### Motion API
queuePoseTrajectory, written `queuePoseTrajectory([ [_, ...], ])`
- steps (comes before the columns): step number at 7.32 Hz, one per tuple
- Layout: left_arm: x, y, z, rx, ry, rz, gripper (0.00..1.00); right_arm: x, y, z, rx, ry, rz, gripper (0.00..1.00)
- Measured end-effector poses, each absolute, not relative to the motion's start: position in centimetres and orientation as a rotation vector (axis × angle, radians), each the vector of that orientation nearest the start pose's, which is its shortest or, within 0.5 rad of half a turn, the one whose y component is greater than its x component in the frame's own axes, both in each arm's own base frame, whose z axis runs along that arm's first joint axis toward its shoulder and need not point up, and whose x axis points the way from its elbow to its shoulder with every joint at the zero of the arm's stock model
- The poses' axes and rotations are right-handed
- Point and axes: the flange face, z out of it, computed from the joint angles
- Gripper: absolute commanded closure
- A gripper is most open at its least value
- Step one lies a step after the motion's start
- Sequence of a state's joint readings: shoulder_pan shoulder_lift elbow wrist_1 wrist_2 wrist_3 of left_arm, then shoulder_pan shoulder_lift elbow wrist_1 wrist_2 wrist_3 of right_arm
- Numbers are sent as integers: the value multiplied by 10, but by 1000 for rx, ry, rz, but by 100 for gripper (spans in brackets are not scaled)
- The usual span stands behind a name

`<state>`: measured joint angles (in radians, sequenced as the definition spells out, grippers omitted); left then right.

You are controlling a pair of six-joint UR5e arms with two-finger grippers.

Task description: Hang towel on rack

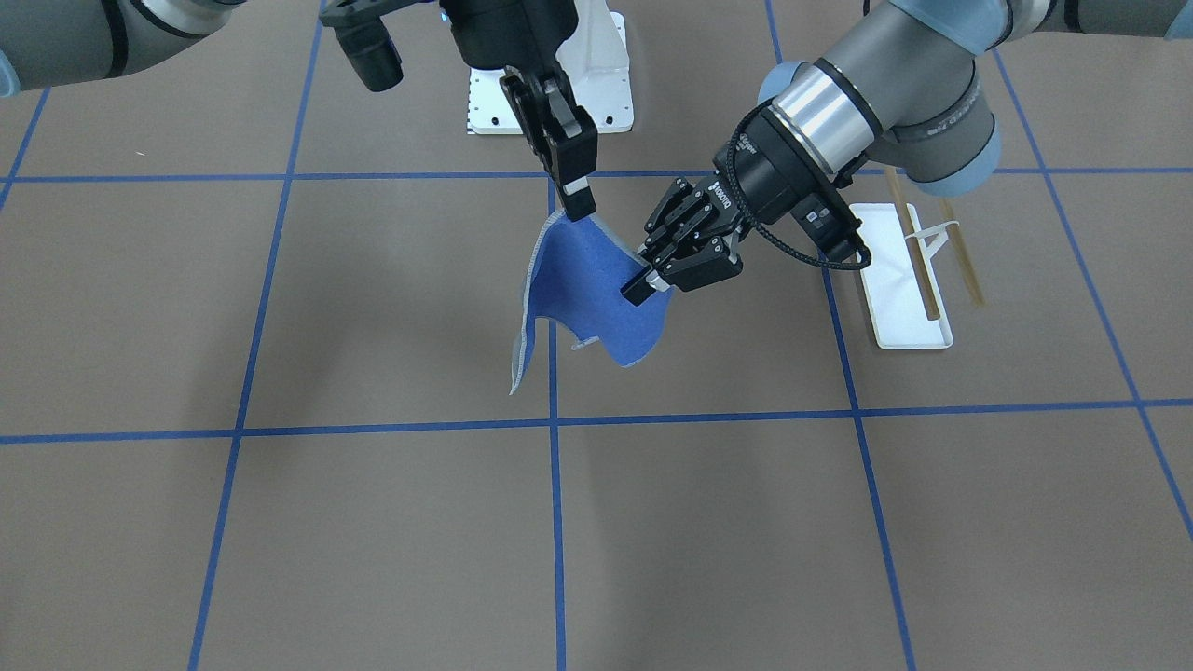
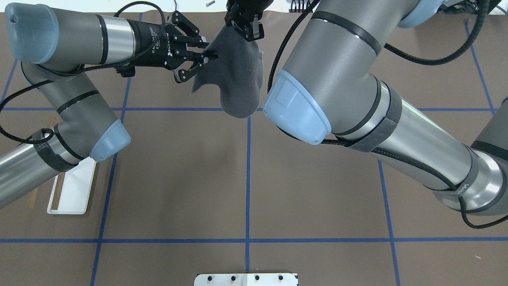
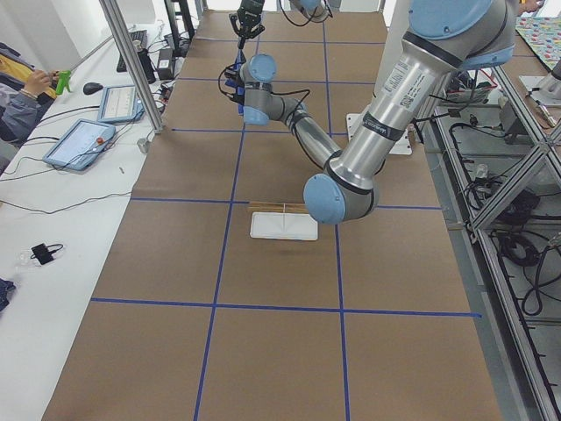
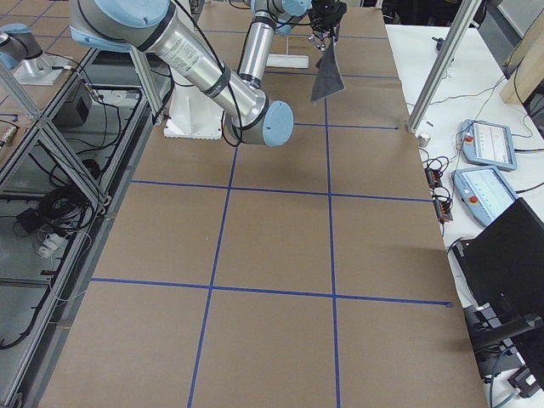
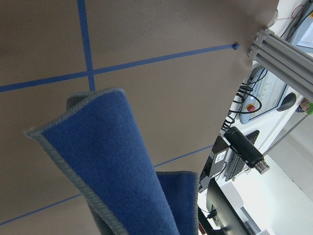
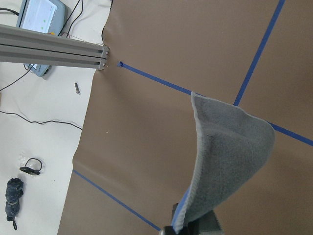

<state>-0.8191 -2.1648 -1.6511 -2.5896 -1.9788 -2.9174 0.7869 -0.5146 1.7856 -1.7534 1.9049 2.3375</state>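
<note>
Towel [image 1: 582, 289] held up over the counter [image 1: 373, 308] at one point.
You see the right end effector [image 1: 578, 203] clamping its top corner, the ROBOTIQ-lettered left end effector [image 1: 643, 284] closing on its side edge; the rack [image 1: 923, 240], rods [image 1: 918, 275] over a white tray [image 1: 899, 317], stands well apart.

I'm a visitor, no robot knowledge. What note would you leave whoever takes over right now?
Left gripper: closing on the edge of the small soft blue-and-grey towel.
Right gripper: shut on its top corner.
Towel hangs between them, clear of the table.
White-tray rack with two thin wooden rods stands on the robot's left, rods bare.
Done: towel lifted.
To do: carry it over, drape it on the rods.
</note>
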Motion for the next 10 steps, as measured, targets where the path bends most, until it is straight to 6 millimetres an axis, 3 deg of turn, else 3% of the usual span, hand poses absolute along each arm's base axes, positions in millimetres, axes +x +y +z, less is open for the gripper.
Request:
queuePoseTrajectory([
  [3,355,-517,163,-765,1702,-1200,100,-359,-503,-37,-300,-1157,1177,0],
  [5,356,-516,173,-655,1718,-1117,100,-321,-473,7,-259,-1184,1081,0],
  [7,350,-506,200,-439,1705,-941,100,-278,-458,56,-226,-1171,990,0],
  [10,324,-467,258,-26,1623,-441,100,-261,-458,85,-187,-1141,934,0],
])
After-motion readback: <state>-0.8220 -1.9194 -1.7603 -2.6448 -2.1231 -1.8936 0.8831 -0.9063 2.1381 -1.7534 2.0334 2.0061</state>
